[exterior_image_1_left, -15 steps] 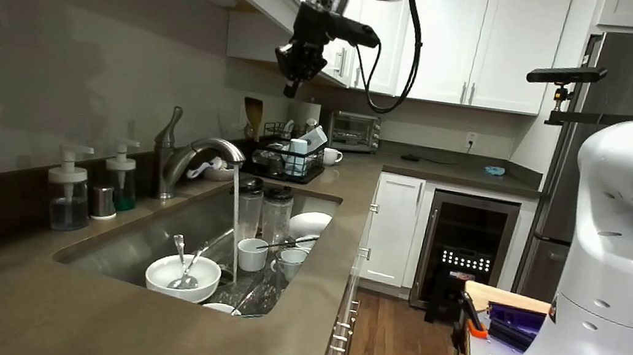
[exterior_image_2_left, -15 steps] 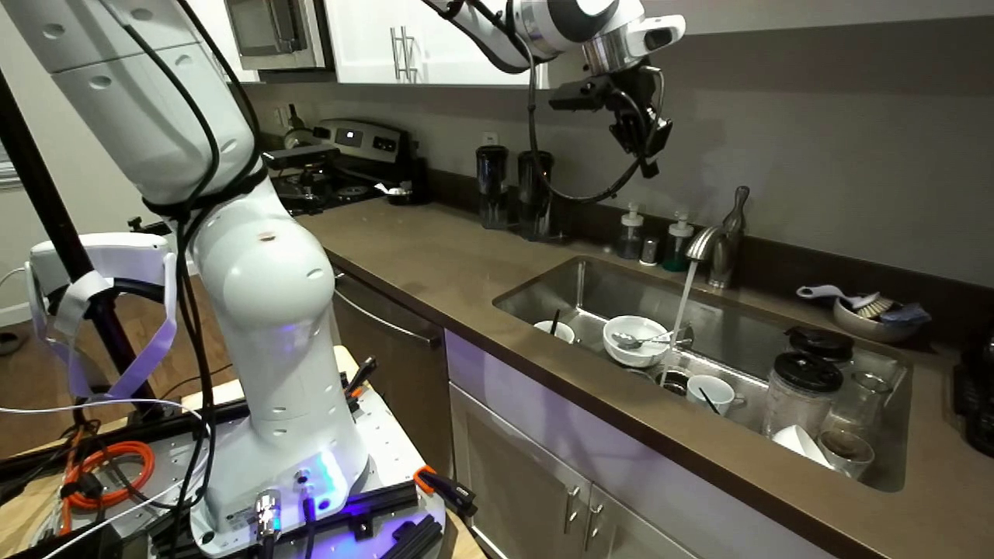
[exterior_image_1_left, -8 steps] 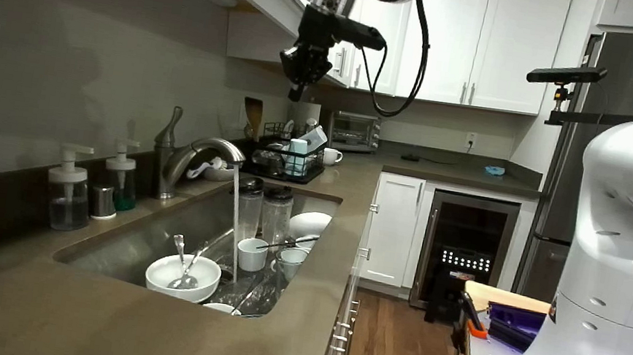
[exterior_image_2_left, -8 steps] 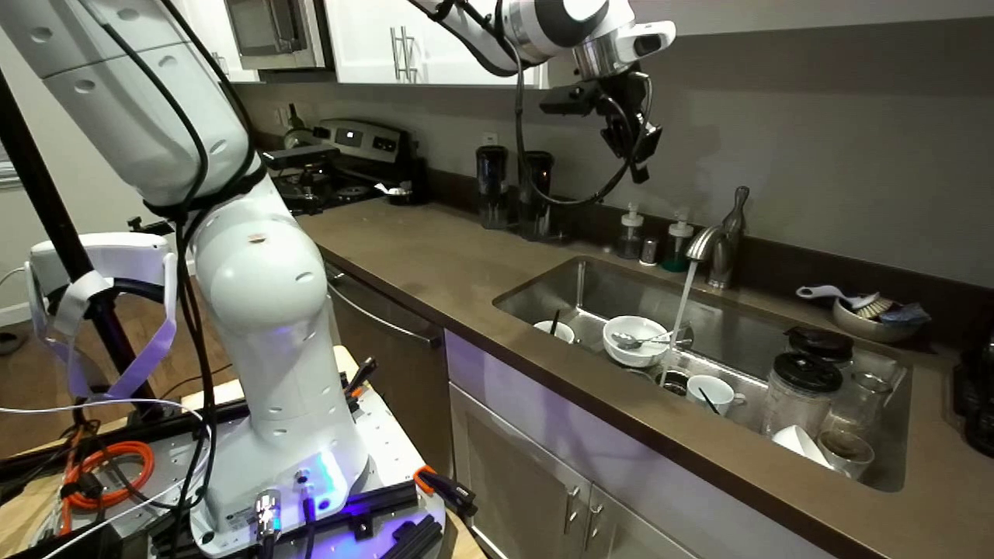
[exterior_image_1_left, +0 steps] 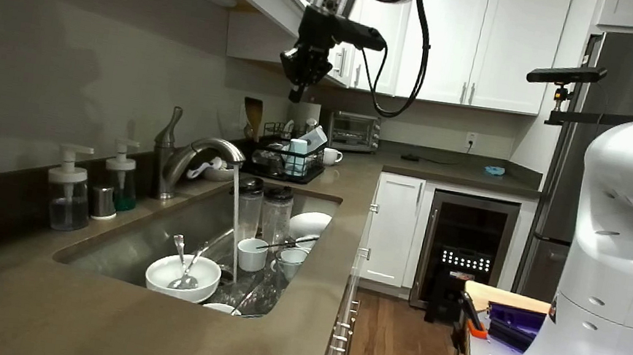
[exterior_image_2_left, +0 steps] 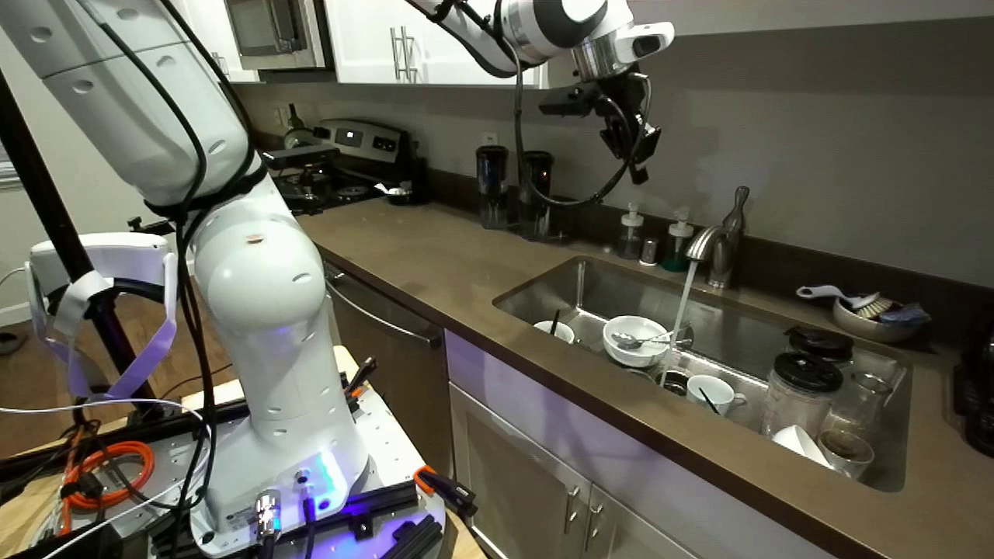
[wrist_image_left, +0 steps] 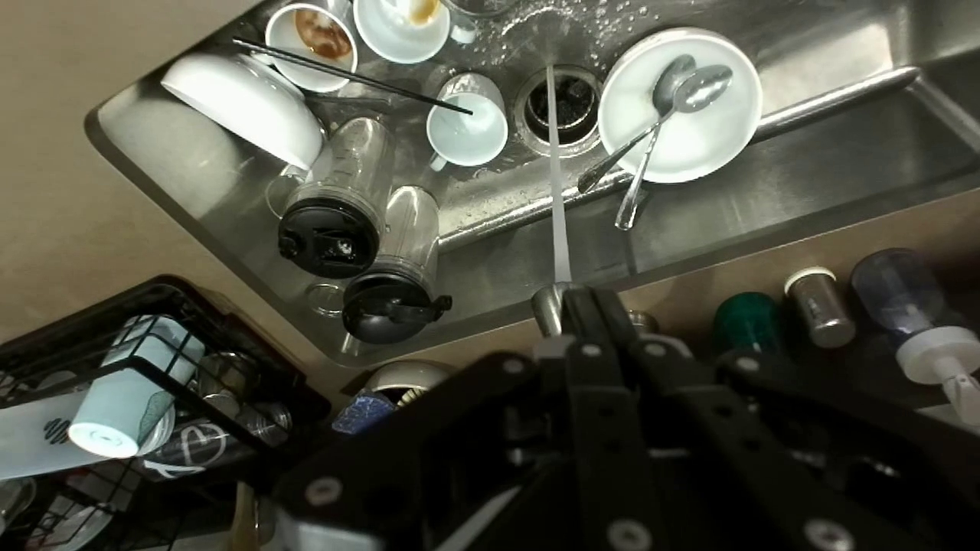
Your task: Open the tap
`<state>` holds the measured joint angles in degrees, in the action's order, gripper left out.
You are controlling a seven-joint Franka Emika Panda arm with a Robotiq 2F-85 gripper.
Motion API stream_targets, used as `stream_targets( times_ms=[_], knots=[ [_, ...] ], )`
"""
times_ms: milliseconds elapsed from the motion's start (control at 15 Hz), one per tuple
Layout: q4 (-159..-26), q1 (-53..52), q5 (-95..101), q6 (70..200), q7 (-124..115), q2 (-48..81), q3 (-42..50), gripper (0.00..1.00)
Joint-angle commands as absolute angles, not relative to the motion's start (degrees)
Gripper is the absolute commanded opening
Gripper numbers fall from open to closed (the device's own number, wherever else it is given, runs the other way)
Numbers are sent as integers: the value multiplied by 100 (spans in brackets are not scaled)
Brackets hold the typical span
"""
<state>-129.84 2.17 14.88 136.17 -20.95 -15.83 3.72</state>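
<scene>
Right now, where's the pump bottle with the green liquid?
In both exterior views, the green-liquid pump bottle stands on the counter by the back edge of the sink, left of the gooseneck faucet and right of the small metal canister.

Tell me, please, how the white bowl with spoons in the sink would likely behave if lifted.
The white bowl looks like glossy ceramic, so it is probably stiff and apt to chip. Its two spoons lean past the rim and may slide if it tilts. Running water falls beside it, so it may be slippery.
</scene>
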Motion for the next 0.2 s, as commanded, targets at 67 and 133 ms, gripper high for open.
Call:
stream_targets(
  times_ms=[67,133],
  knots=[
    [-12978,402,1409,13617,-2033,-1580,203,3],
    [-12978,402,1409,13617,-2033,-1580,203,3]
  ],
)
